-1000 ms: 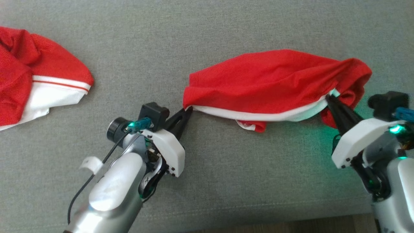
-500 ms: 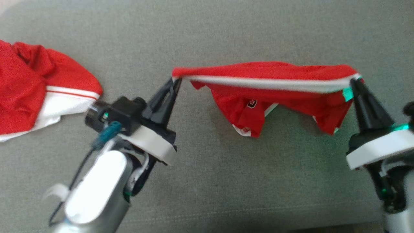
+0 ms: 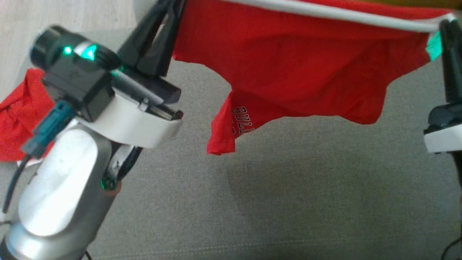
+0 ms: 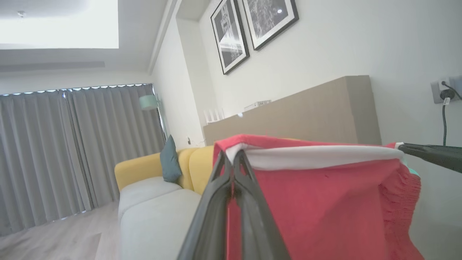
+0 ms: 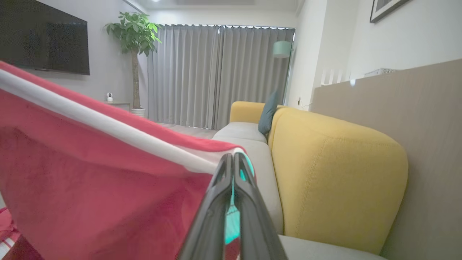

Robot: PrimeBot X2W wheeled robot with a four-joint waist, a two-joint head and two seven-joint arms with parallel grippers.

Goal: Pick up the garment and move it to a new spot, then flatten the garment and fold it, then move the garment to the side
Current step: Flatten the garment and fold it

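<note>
I am holding the red garment [image 3: 296, 68] up above the grey sofa seat [image 3: 288, 206], my left pincer [image 3: 169, 14] and right pincer [image 3: 447, 29] each pinching one end of its white-banded edge, so it is hanging stretched between them. I am taking this as the carrying step; next I am needing to lower it onto bare seat, edge taut, so it lands flat.
</note>
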